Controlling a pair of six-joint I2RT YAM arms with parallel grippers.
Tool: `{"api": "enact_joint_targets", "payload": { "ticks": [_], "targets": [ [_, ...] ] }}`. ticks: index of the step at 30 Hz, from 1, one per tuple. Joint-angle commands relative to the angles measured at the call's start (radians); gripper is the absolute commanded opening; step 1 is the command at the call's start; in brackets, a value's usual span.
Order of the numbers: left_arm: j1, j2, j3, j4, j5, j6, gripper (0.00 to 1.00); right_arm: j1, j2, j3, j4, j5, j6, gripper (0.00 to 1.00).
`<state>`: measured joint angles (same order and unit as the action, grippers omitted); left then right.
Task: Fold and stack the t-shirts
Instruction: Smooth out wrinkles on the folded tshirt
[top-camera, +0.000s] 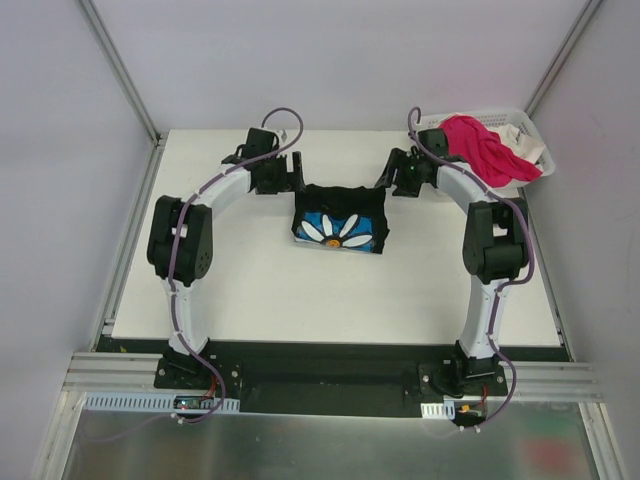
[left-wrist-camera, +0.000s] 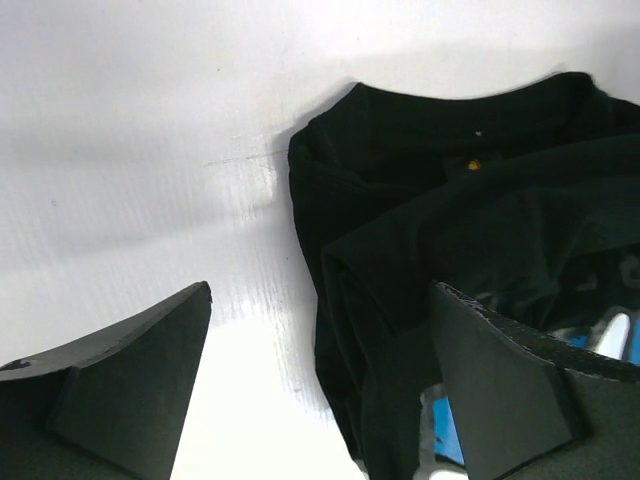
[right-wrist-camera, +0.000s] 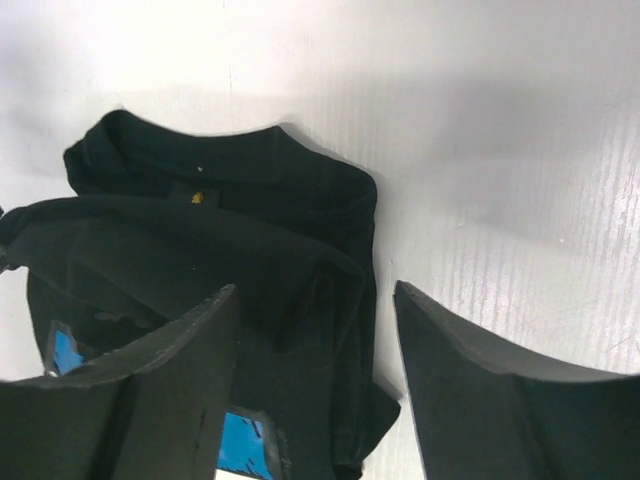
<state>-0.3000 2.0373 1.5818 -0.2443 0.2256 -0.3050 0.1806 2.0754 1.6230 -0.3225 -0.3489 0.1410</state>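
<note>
A white table (top-camera: 300, 290) stands between grey walls. From above, the black t-shirt (top-camera: 340, 218) lies folded toward the table's far side, daisy print up, between the left gripper (top-camera: 283, 178) and the right gripper (top-camera: 402, 175). In the far right corner a white basket (top-camera: 543, 158) holds the pink t-shirt (top-camera: 480, 148), spilling over its rim, and a white t-shirt (top-camera: 514, 134). The left wrist view shows its fingers (left-wrist-camera: 120, 390) spread and empty at the black cloth's edge. In the right wrist view the fingers (right-wrist-camera: 150, 400) are likewise apart, holding nothing, at the opposite edge.
</note>
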Motion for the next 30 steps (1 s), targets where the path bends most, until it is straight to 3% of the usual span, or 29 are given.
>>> {"api": "enact_joint_targets", "payload": {
  "ticks": [1, 2, 3, 4, 6, 12, 16, 30],
  "targets": [
    [-0.001, -0.164, 0.001, 0.016, -0.019, 0.023, 0.89, -0.007, -0.078, 0.066, 0.000, 0.007, -0.003, 0.58],
    [-0.002, -0.184, 0.000, 0.014, -0.019, 0.024, 0.89, -0.007, -0.110, 0.069, -0.003, 0.004, -0.004, 0.52],
    [-0.001, -0.224, 0.000, 0.016, -0.014, 0.024, 0.90, -0.004, -0.127, 0.067, -0.010, 0.002, -0.003, 0.35],
    [-0.001, -0.245, -0.002, 0.016, -0.011, 0.023, 0.90, -0.004, -0.149, 0.063, -0.010, -0.002, -0.003, 0.24],
    [-0.001, -0.308, -0.008, 0.014, 0.006, 0.015, 0.90, 0.003, -0.207, 0.034, -0.010, -0.005, 0.000, 0.08],
    [-0.020, -0.449, -0.098, 0.014, 0.052, -0.003, 0.91, 0.060, -0.323, -0.078, -0.007, -0.025, 0.011, 0.04],
    [-0.042, -0.451, -0.149, 0.016, 0.064, -0.008, 0.91, 0.129, -0.334, -0.144, 0.028, -0.001, 0.026, 0.05],
    [-0.051, -0.143, -0.002, 0.020, 0.188, -0.039, 0.88, 0.166, -0.175, -0.054, 0.037, -0.006, 0.040, 0.03]
  ]
}}
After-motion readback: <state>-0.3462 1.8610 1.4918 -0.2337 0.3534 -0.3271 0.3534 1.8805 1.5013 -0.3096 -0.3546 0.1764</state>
